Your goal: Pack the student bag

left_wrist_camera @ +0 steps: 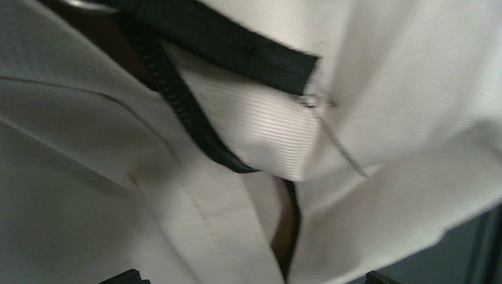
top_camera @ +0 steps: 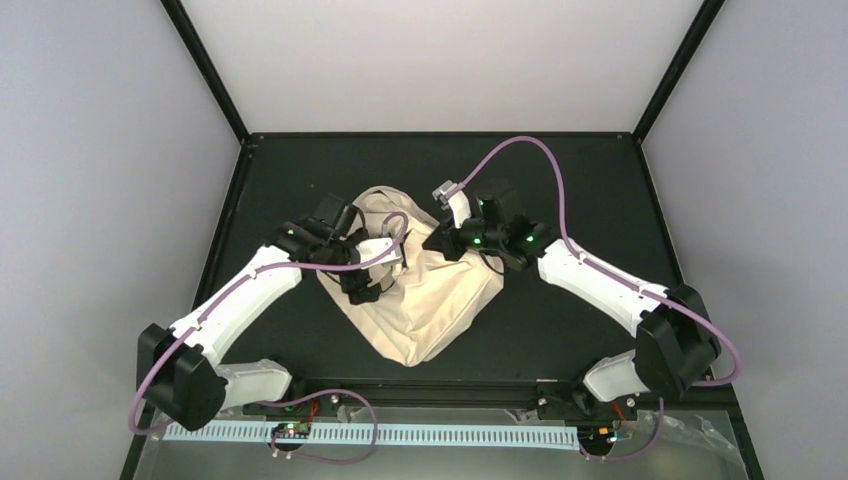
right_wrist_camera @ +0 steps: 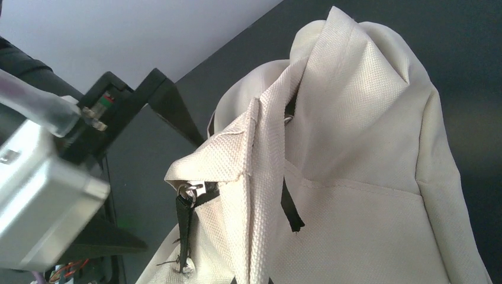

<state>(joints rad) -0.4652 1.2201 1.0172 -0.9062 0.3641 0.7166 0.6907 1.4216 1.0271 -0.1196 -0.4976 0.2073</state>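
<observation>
The student bag (top_camera: pixel 425 305) is a cream-beige fabric backpack lying crumpled in the middle of the black table. My left gripper (top_camera: pixel 365 285) is over its left side. In the left wrist view the bag's fabric (left_wrist_camera: pixel 225 236) fills the frame, with a dark zipper line (left_wrist_camera: pixel 177 100) and a black strap (left_wrist_camera: pixel 237 41). The left fingertips (left_wrist_camera: pixel 127 277) stand wide apart at the bottom corners, open over the fabric. My right gripper (top_camera: pixel 445 245) is at the bag's upper right edge. In the right wrist view it (right_wrist_camera: pixel 251 280) is shut on a raised fold of the bag (right_wrist_camera: pixel 260 177), next to a zipper ring (right_wrist_camera: pixel 188 192).
The black table (top_camera: pixel 560 180) is bounded by a black frame and white walls. The left arm's silver wrist camera block (right_wrist_camera: pixel 41 201) hangs close to the bag's left side in the right wrist view. Purple cables (top_camera: pixel 540 150) loop above both arms.
</observation>
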